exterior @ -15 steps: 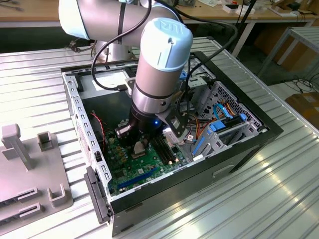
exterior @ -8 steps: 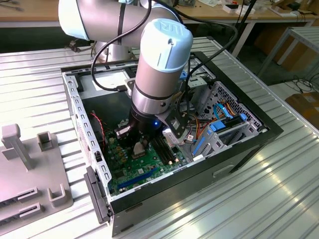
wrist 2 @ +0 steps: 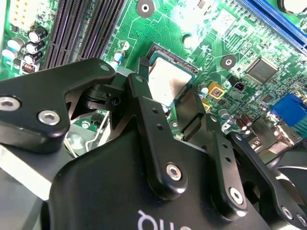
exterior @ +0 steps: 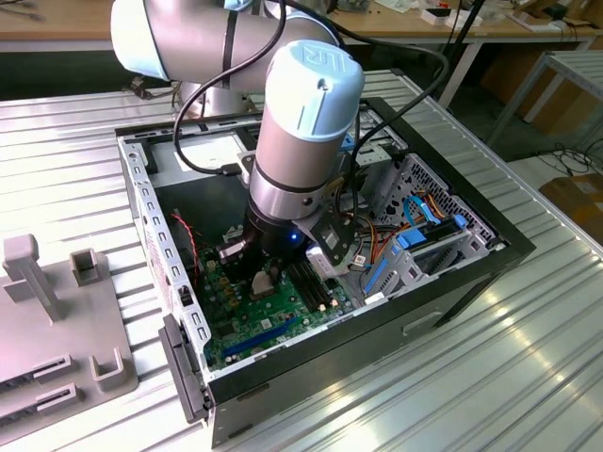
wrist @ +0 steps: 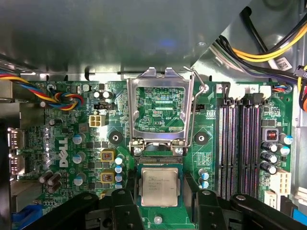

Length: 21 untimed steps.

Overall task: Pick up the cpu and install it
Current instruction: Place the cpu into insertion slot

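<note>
1. Where the open computer case (exterior: 151, 212) sits on the ribbed table (exterior: 75, 122), the arm (exterior: 306, 113) reaches down into it in the middle of the exterior view, its hand (exterior: 267, 280) low over the green board (exterior: 236, 320).
2. In the first wrist view the cpu (wrist: 159, 186) — silvery face up, greenish rim — lies between the hand's two black fingers (wrist: 125, 211), one at each of two opposite edges.
3. The hand is closed on the cpu, its fingers hard against those edges, as both wrist views show.
4. The cpu sits level, right over the socket (wrist: 158, 162), just beside the hinge of the metal load frame (wrist: 160, 79), which is swung open — the board shows through its window.
5. Memory slots (wrist: 240, 139) run beside the socket, apart from the hand.
</note>
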Each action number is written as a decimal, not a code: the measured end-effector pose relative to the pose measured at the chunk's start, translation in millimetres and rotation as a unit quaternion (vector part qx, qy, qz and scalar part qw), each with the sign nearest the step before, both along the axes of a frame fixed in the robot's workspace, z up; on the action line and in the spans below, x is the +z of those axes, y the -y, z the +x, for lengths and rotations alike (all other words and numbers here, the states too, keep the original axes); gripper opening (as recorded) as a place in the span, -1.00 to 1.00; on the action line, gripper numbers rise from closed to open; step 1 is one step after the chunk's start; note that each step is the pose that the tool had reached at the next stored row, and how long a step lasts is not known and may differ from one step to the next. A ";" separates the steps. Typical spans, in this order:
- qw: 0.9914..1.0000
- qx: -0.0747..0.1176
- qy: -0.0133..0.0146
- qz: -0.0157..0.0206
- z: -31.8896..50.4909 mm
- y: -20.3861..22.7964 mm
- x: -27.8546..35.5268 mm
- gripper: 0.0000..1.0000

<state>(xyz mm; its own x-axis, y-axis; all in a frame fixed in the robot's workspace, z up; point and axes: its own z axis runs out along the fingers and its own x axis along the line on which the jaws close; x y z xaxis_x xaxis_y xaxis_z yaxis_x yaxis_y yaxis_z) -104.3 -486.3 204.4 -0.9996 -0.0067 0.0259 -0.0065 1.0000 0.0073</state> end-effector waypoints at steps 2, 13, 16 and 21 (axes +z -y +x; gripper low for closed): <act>1.000 0.000 0.000 0.000 0.0 -0.1 -0.5 -0.06; 1.000 0.001 0.000 0.000 0.0 -0.1 -0.7 -0.06; 1.000 0.007 0.000 0.000 0.0 0.0 -1.0 -0.06; 1.000 0.010 0.000 0.000 -0.2 0.2 -2.1 -0.06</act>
